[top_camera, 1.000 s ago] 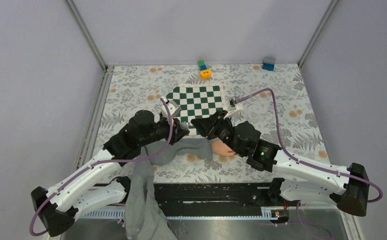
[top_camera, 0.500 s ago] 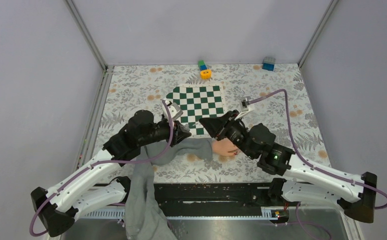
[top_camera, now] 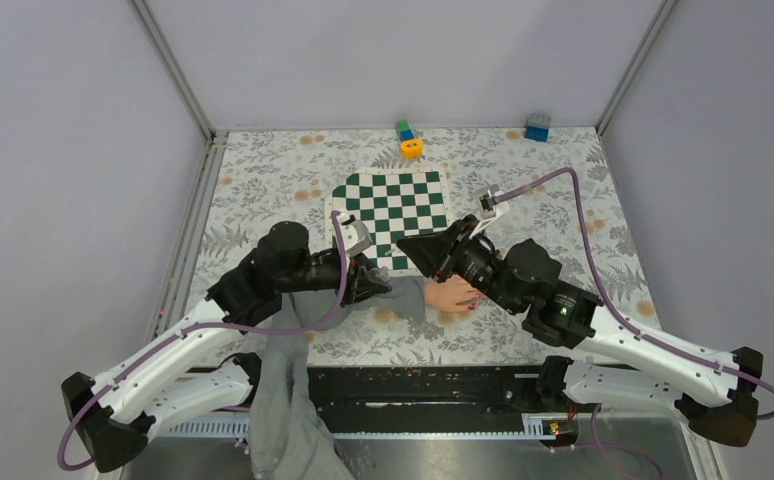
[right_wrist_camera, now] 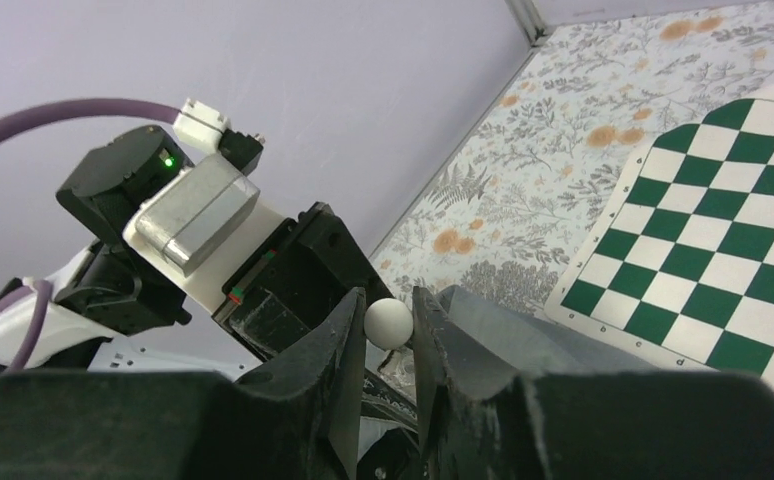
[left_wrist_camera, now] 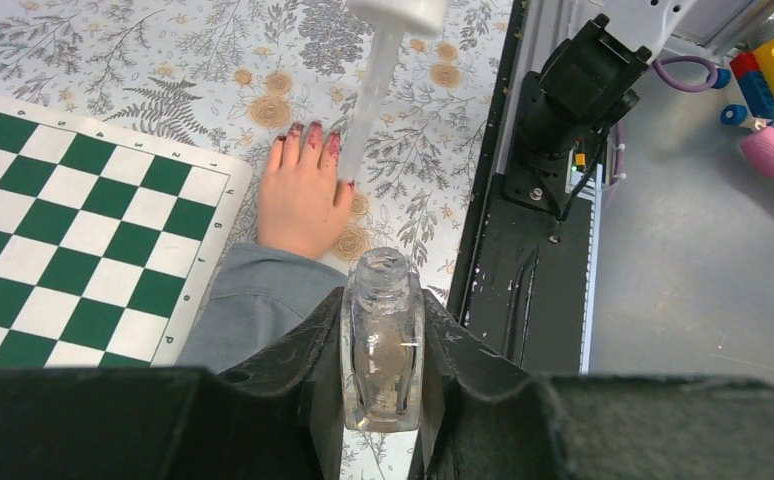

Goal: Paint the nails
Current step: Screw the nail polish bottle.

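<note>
A pale hand (left_wrist_camera: 301,195) with a grey sleeve (left_wrist_camera: 253,300) lies flat on the floral table beside the chessboard; it also shows in the top view (top_camera: 451,295). Its nails (left_wrist_camera: 308,133) are dark red and smeared. My left gripper (left_wrist_camera: 383,350) is shut on an open clear polish bottle (left_wrist_camera: 383,330), held upright near the sleeve. My right gripper (right_wrist_camera: 390,325) is shut on the white round cap (right_wrist_camera: 388,322) of the brush. The white brush stem (left_wrist_camera: 368,95) slants down, its tip in the air well above the table.
A green-and-white chessboard (top_camera: 393,205) lies behind the hand. A yellow ring (top_camera: 411,148), a green-blue block (top_camera: 403,129) and a blue block (top_camera: 537,127) stand at the back wall. The black rail (left_wrist_camera: 533,250) runs along the near table edge; the grey sleeve hangs over it.
My right arm has moved up and a little to the right, uncovering the hand. My left gripper with the bottle has shifted a little to the right.
</note>
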You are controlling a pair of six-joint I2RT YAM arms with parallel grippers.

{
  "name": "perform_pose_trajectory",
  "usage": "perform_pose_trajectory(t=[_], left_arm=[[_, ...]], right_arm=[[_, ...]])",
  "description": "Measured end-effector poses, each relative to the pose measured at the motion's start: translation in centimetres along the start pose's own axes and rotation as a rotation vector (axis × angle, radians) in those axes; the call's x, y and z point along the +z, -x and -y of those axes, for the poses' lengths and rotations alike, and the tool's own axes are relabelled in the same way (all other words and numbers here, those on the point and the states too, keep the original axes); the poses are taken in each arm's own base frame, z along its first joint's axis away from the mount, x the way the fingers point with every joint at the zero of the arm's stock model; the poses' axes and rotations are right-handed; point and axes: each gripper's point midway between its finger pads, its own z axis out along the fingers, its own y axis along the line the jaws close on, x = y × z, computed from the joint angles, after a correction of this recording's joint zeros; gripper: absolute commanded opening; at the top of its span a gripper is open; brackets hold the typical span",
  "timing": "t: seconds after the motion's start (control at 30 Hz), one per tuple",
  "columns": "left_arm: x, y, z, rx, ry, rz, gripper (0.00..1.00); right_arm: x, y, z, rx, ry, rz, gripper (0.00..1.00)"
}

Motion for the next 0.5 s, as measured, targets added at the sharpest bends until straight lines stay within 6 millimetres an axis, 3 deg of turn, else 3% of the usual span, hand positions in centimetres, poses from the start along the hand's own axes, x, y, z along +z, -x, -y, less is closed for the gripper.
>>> perform_pose_trajectory(t=[0.5], left_arm=[[-0.2,0.6,0.7,0.016,-0.031,0.025,0.00]], right_arm=[[0.1,-2.9,0.2,-0.033,0.009,-0.128,0.10]])
